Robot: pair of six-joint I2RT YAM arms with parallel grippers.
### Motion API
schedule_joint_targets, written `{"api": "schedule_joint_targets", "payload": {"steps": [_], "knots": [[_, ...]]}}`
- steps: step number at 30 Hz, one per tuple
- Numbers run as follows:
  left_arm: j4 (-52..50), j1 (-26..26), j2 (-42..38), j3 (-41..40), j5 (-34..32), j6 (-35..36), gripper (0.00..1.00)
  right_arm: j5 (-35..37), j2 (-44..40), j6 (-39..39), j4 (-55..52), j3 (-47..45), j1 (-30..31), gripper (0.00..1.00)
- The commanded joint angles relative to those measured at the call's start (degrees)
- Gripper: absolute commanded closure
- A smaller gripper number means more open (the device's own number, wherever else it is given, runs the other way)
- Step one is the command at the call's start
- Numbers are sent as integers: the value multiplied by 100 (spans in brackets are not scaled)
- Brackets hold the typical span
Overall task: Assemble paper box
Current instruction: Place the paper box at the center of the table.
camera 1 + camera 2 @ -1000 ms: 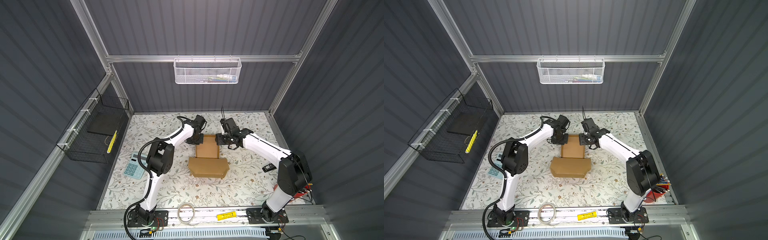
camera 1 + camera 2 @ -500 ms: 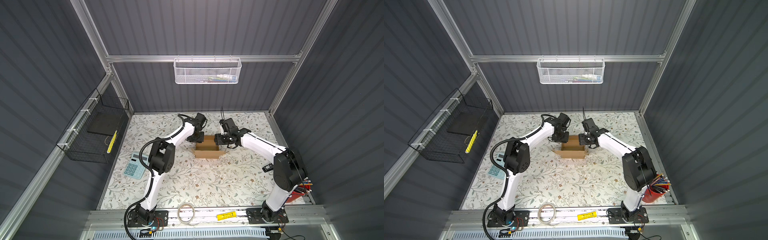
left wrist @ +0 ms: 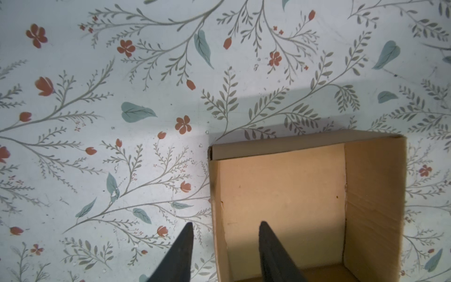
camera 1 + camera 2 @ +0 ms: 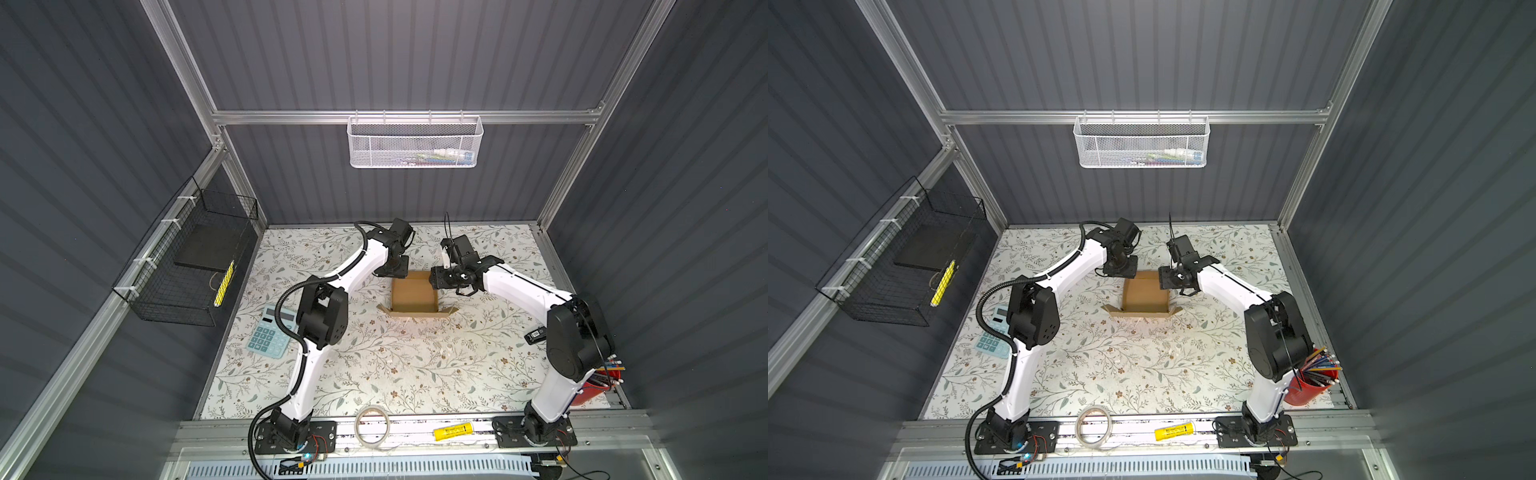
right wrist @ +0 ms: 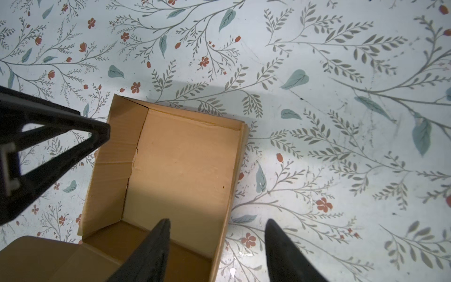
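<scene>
Paper box (image 4: 414,293) walls raised; top not yet closed.
Left end effector (image 3: 225,222) and right end effector (image 5: 217,219) both open, straddling side walls.

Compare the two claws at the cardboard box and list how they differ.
The left claw straddles the left wall of the box; the right claw straddles its right wall. The right claw's fingers look spread wider than the left claw's. Shared: both are open, each with one finger over the box's inside and one outside, and neither pinches the cardboard.
</scene>
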Motion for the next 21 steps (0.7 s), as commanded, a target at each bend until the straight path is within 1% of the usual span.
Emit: {"api": "schedule_joint_targets", "payload": {"steps": [1, 2, 8, 13, 17, 21], "knots": [[-222, 43, -146, 276, -153, 156, 55, -71, -116, 26, 53, -75, -41, 37], [-296, 58, -196, 308, -173, 170, 55, -77, -132, 34, 200, -91, -53, 37], [-539, 117, -567, 482, -313, 229, 55, -171, -213, 53, 222, -78, -59, 37], [-745, 147, -914, 562, -395, 267, 58, -211, -308, 11, 197, -65, -61, 38], [-852, 148, -1284, 393, -409, 260, 61, -226, -372, -82, 108, -14, -71, 41], [-933, 148, -1718, 49, -408, 223, 62, -244, -469, -163, 34, 22, -72, 43]]}}
